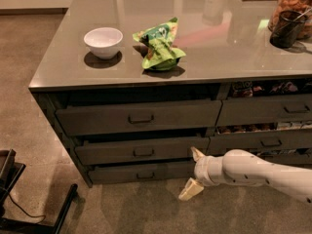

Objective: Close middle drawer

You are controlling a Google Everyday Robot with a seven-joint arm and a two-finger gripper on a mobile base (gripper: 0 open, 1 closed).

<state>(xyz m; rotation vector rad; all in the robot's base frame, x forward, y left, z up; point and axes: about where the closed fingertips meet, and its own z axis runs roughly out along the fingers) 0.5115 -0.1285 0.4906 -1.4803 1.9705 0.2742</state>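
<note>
Middle drawer (112, 151): wide, dark grey-brown, low flat front, small metal loop handle at its centre. It sits in the left stack of the cabinet (48, 106), centre of the frame, under a taller drawer (97, 118) and above the bottom drawer (117, 172). Its long axis runs left to right across the frame and its front faces the camera. A dark gap shows along its top edge, and the front stands a little proud of the cabinet. Claw (194, 172): lower centre-right of the frame, at the right end of the middle drawer, right of the handle. Its two pale fingers are spread wide and grip nothing. The upper finger (196, 153) lies by the drawer's right end, contact not certain; the lower finger (191, 190) hangs over the floor (146, 208) before the bottom drawer. Arm (258, 172): white and rounded, entering from the lower right edge, lying nearly level and reaching leftward toward the cabinet front. Countertop (234, 57): white bowl (103, 42) upper left, crumpled green bag (161, 50) just right of it, dark cup (287, 28) and jar (292, 1) upper right.
</note>
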